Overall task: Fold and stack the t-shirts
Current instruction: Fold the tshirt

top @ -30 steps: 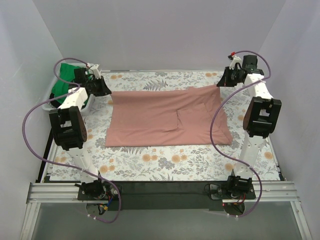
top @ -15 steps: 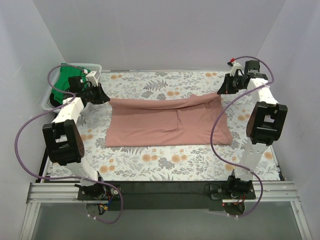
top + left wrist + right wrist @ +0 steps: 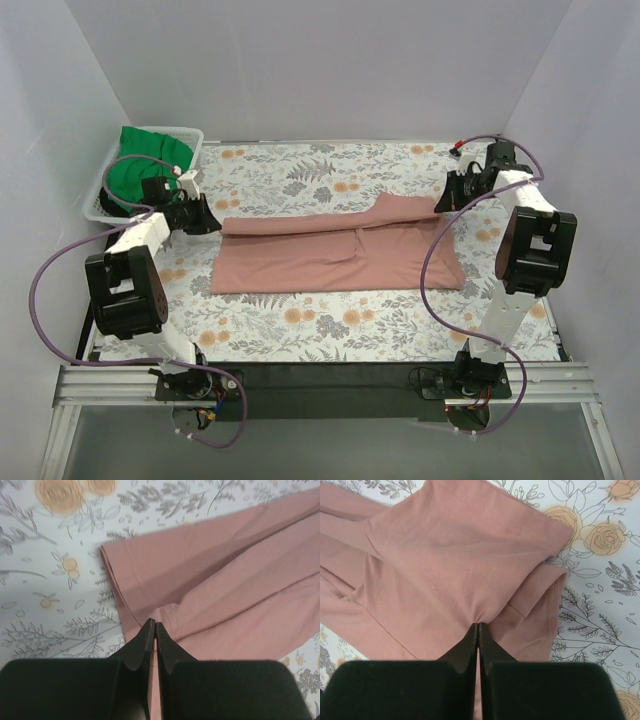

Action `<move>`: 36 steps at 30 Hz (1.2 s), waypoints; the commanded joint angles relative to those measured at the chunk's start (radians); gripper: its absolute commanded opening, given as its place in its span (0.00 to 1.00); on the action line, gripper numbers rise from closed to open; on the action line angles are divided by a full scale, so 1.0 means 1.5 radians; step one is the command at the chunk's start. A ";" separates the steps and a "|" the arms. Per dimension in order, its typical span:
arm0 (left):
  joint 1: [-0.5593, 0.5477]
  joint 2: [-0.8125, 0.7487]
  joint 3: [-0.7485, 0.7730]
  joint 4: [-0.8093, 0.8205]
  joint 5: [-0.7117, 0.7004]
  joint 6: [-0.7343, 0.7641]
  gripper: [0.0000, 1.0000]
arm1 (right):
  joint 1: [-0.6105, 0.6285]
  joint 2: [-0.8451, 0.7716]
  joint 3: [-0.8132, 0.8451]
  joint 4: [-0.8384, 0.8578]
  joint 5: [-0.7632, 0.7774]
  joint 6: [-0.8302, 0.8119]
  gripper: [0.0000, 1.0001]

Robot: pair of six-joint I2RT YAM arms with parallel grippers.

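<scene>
Counter (image 3: 330,322): it carries a floral print with white walls on three sides, and I watch from above and behind the arms.
Pink t-shirt (image 3: 330,262): it lies mid-counter as a wide band, with its 12 o'clock edge doubled over toward 6 o'clock.
Left hand (image 3: 205,222): its fingers are pinched together on the shirt's 9 o'clock corner, low over the cloth.
Right hand (image 3: 446,199): its fingers are likewise pressed together on a pinch of fabric at the 3 o'clock corner.
Just changed: both hands have carried the far hem down and toward me.
Against a second ago: the shirt lay spread wide then, and the band is clearly narrower now.
Meaning: I judge the first lengthwise fold half made, with the hem not yet laid on the near edge.
Green t-shirt (image 3: 140,175): it sits in the white basket (image 3: 190,135) at 10 o'clock, where it also lay a second ago.
</scene>
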 commanded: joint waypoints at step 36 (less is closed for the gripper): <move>0.007 0.035 -0.055 0.042 -0.043 0.052 0.00 | -0.005 0.008 -0.079 -0.005 0.044 -0.074 0.01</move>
